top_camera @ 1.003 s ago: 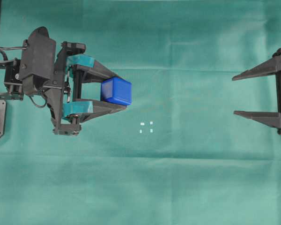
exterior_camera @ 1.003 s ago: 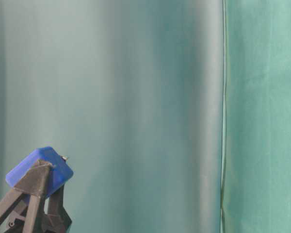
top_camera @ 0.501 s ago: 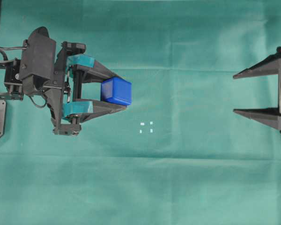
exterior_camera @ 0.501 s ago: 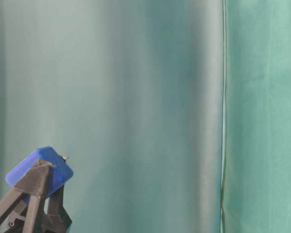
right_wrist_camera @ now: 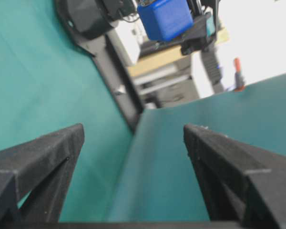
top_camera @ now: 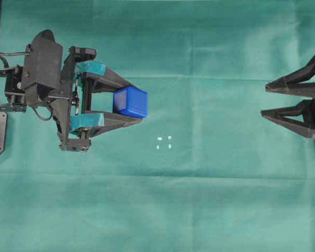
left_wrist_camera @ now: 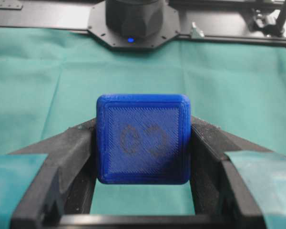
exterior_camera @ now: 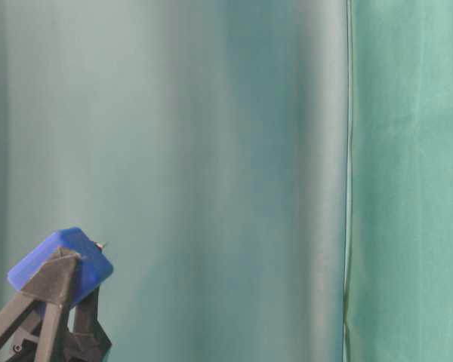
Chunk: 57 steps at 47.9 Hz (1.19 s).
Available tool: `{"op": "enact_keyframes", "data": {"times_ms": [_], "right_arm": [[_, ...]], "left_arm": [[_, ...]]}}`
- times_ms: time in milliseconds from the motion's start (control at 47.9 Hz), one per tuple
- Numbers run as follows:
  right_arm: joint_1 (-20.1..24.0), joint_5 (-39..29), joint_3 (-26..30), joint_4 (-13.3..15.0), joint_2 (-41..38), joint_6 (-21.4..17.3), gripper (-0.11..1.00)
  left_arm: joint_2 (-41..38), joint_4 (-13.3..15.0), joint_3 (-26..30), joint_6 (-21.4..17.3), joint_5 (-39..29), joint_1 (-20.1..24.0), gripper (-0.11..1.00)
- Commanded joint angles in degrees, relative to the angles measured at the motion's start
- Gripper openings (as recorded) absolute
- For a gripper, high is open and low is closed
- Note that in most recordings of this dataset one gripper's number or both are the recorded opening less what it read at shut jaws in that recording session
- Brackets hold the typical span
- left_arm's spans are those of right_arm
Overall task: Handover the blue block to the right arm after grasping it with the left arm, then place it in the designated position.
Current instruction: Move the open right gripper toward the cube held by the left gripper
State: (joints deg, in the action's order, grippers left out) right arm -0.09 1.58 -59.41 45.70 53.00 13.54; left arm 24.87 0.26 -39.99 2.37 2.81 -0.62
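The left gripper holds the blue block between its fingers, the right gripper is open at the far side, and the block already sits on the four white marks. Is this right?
Not quite. The blue block is not on the four white marks; in the overhead view the marks lie bare on the cloth, apart from it. The left gripper does hold it, and the right gripper is open.

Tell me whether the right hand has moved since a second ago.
Yes. The right hand has rolled at the green cloth's right edge: its fingers now appear closer together overhead, without advancing toward the blue block.

We see the block (exterior_camera: 60,260) tilted, pinched in the gripper (exterior_camera: 60,283) at lower left, green cloth (exterior_camera: 408,188) behind.
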Motion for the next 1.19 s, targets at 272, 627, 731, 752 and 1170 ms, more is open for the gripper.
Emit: {"op": "enact_keyframes", "data": {"times_ms": [272,627,731,752,1170], "right_arm": [[-0.1,0.7,2.3,5.2,-0.3,0.2,0.92],[0.0,1.1,2.4,5.3,-0.4,0.2,0.92],[-0.1,1.6,2.4,5.3,-0.4,0.3,0.92],[-0.1,1.7,2.4,5.3,-0.4,0.3,0.92],[-0.1,1.8,2.4,5.3,-0.4,0.2,0.92]], "left_arm": [[0.7,0.1,0.7,-0.1,0.5,0.0,0.46],[0.7,0.0,0.7,-0.2,0.5,0.0,0.46],[0.7,0.0,0.6,-0.2,0.5,0.0,0.46],[0.7,0.0,0.7,-0.1,0.5,0.0,0.46],[0.7,0.1,0.7,-0.2,0.5,0.1,0.46]]}}
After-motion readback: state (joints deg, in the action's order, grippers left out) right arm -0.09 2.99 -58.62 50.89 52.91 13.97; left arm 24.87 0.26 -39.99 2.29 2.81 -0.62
